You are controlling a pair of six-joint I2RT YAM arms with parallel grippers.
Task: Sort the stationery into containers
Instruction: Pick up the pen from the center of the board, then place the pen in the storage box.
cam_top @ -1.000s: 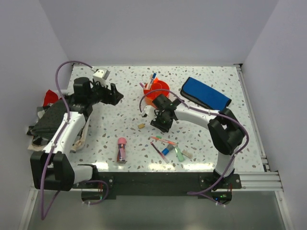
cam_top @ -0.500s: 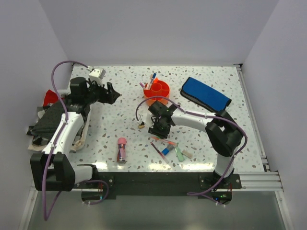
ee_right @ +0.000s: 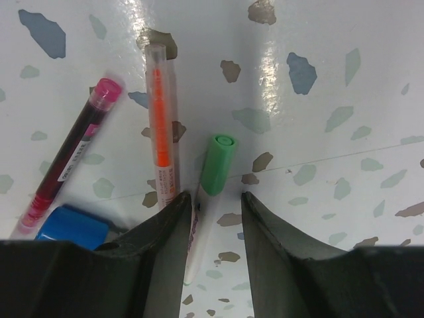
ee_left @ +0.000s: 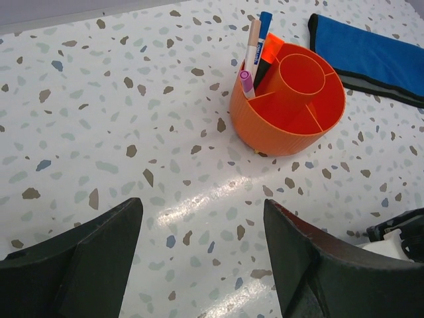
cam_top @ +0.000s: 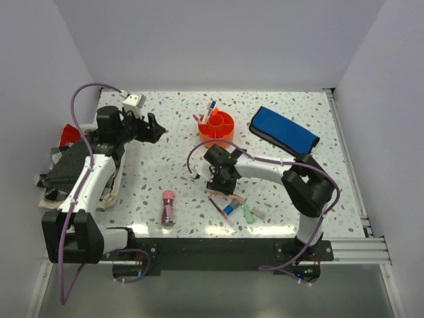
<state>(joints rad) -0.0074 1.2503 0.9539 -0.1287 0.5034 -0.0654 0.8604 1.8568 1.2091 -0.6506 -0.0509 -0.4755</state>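
Speckled tabletop (ee_right: 331,66), right end effector (ee_right: 212,199) straddling pen (ee_right: 217,162)

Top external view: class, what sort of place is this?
Probably a robotics test cell: left arm and right arm bolted to a speckled table, plain white walls around, scattered pens.

- Caddy (cam_top: 216,127): round, orange, upright, with a centre well and ring compartments. It stands toward the far edge of the table, about mid-width.
- Markers (ee_left: 255,50): a blue-capped one, an orange one and a purple-capped one stand leaning together in one ring compartment.
- Glue tube (cam_top: 167,207): stubby, lying flat near the near edge, left of centre, pink cap toward the far edge.
- Pink pen (ee_right: 73,156), orange pen (ee_right: 161,132) and green-capped pen (ee_right: 215,165): lying flat close together near the near edge, right of centre; a blue cap (ee_right: 71,225) lies beside the pink pen.
- Eraser (cam_top: 258,212): small, beige, just right of that group.
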